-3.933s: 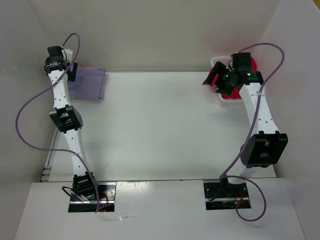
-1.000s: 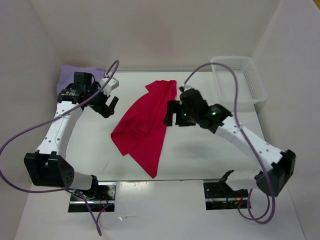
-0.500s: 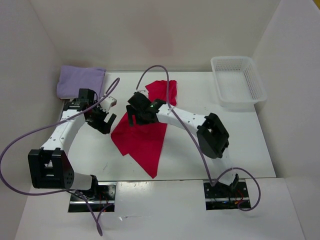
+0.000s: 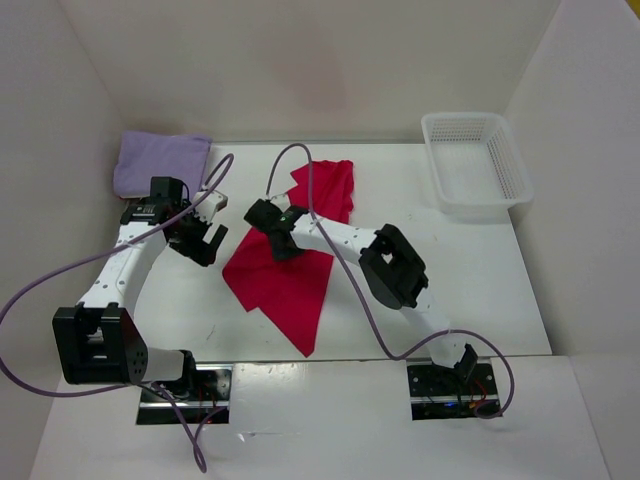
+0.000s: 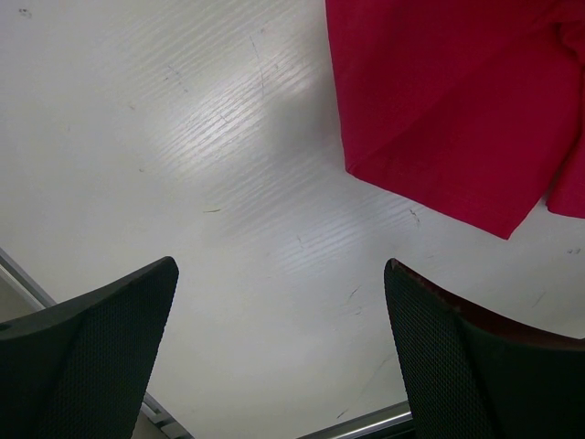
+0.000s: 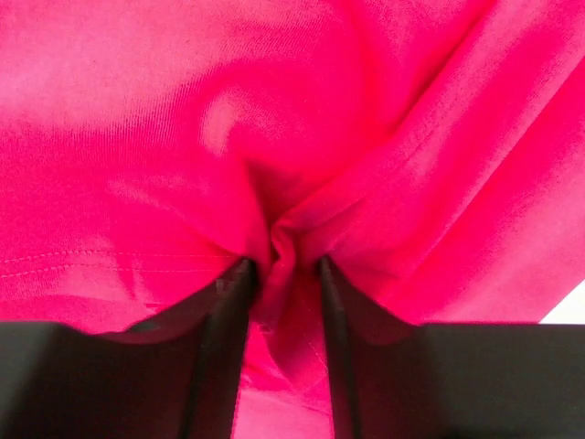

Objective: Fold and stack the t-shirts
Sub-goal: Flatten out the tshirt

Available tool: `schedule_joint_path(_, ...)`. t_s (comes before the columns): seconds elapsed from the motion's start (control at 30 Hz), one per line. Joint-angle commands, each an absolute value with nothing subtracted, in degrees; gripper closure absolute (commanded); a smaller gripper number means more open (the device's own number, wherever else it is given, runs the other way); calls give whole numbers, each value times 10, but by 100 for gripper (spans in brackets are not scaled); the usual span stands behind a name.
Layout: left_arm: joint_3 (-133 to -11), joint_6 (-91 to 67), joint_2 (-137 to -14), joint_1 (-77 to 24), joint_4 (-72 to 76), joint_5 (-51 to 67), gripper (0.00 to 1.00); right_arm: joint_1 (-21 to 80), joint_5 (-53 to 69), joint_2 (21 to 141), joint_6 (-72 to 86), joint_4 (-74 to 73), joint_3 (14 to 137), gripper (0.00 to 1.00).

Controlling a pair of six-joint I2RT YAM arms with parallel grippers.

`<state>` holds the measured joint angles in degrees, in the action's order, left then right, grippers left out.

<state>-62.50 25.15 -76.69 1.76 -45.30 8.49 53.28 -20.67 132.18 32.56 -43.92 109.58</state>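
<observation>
Now your right gripper (image 6: 283, 265) is pinching a fold of the red t-shirt (image 4: 290, 285), no longer wide apart, your left gripper (image 5: 281, 267) is still hovering open beside it.

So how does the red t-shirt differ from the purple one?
The red t-shirt lies spread out and rumpled mid-table; the purple t-shirt sits neatly folded at the far left corner. The right gripper pinches a fold of the red t-shirt; no gripper holds the purple t-shirt. Both are plain cloth on the white table.
</observation>
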Motion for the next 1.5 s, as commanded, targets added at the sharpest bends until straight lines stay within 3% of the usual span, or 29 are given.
schedule_joint_path(0.0, -627, 250, -752, 21, -447, 88, 0, 536, -229, 1275, 336, -462, 1091, 64)
schedule_joint_path(0.13, -627, 255, -752, 21, -453, 88, 0, 536, -197, 1207, 341, -428, 1038, 65)
schedule_joint_path(0.2, -627, 255, -752, 21, -453, 93, 0, 536, -177, 1180, 341, -411, 997, 56)
schedule_joint_path(0.27, -627, 255, -752, 21, -453, 93, 0, 525, -146, 1160, 341, -386, 970, 37)
schedule_joint_path(0.4, -627, 255, -752, 21, -453, 99, 0, 525, -141, 1160, 336, -386, 969, 35)
schedule_joint_path(0.57, -627, 255, -747, 21, -453, 111, 0, 519, -150, 1143, 356, -375, 940, 56)
schedule_joint_path(0.7, -632, 260, -752, 16, -459, 133, 0, 507, -130, 1157, 356, -375, 922, 51)
schedule_joint_path(0.8, -651, 260, -758, 1, -464, 169, 0, 501, -108, 1169, 361, -364, 906, 54)
schedule_joint_path(0.83, -666, 260, -758, -9, -470, 185, 0, 496, -97, 1169, 361, -352, 897, 74)
schedule_joint_path(0.93, -702, 260, -781, -34, -481, 245, 0, 496, -60, 1160, 361, -324, 881, 100)
schedule_joint_path(1.2, -781, 265, -895, -137, -491, 318, 0, 538, 33, 1069, 323, -279, 818, 100)
schedule_joint_path(1.23, -787, 265, -909, -149, -491, 318, 0, 546, 33, 1053, 317, -279, 810, 93)
schedule_joint_path(1.27, -787, 265, -935, -159, -491, 318, 0, 553, 42, 1046, 317, -279, 800, 80)
schedule_joint_path(1.33, -795, 265, -956, -174, -491, 307, 0, 566, 60, 1019, 317, -279, 775, 66)
schedule_joint_path(1.37, -795, 265, -970, -181, -491, 307, 0, 566, 66, 1007, 317, -279, 765, 51)
schedule_joint_path(1.4, -795, 258, -976, -181, -486, 302, 0, 573, 66, 993, 326, -279, 754, 46)
schedule_joint_path(1.47, -795, 258, -989, -193, -486, 309, 0, 578, 47, 941, 365, -289, 710, 45)
